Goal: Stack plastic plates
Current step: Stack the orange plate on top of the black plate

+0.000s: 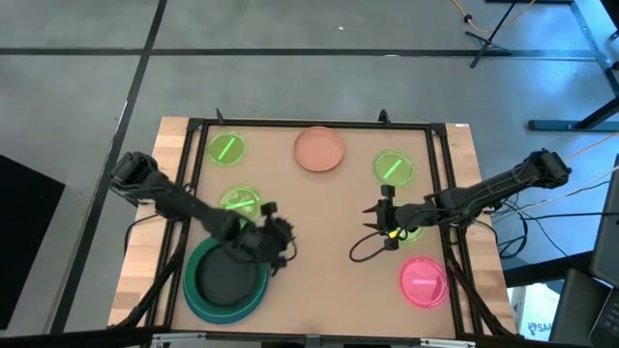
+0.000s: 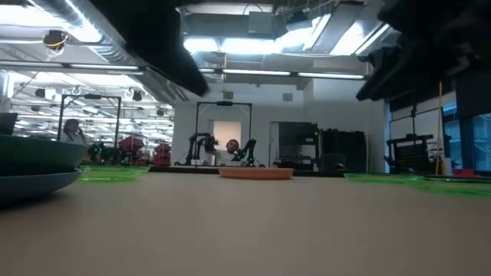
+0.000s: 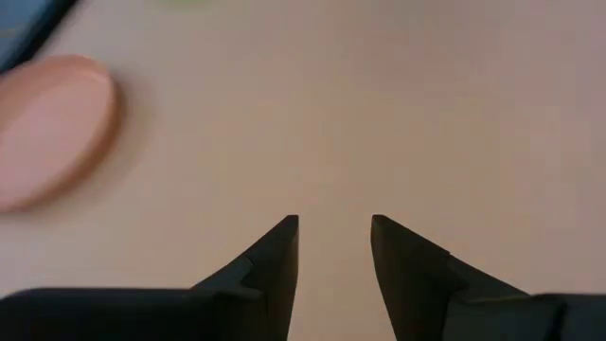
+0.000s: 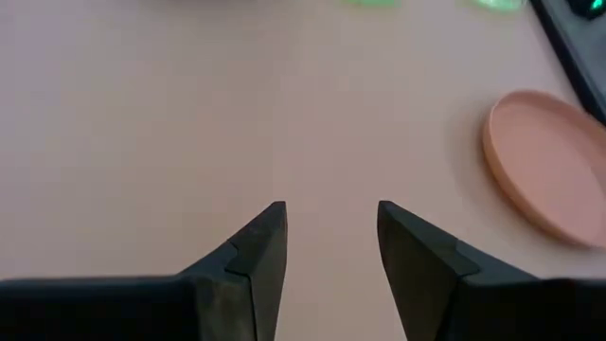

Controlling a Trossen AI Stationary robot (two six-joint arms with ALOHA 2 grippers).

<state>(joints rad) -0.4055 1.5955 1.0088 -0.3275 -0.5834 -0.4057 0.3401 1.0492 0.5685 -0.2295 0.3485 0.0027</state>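
The black plate [image 1: 226,277] lies in the teal plate [image 1: 198,298] near the table's near-left corner; the low view shows this stack [image 2: 34,162] with a bluish rim under it. The peach plate [image 1: 319,150] sits by the far edge, and both wrist views show it too [image 3: 52,128] [image 4: 549,166]. Small green plates lie at the far left [image 1: 225,148], the left middle [image 1: 240,200] and the far right [image 1: 393,166], and one [image 1: 410,232] lies partly under my right arm. The pink plate [image 1: 423,281] lies near right. My left gripper [image 1: 286,235] [image 3: 333,223] hovers open beside the stack. My right gripper [image 1: 373,219] [image 4: 331,208] is open over bare table.
A black frame [image 1: 309,124] runs round the tan table top. A dark cable loop [image 1: 362,251] hangs by my right gripper. Bare table lies between the two grippers [image 1: 324,242]. Beyond the table, the low view shows a room with equipment.
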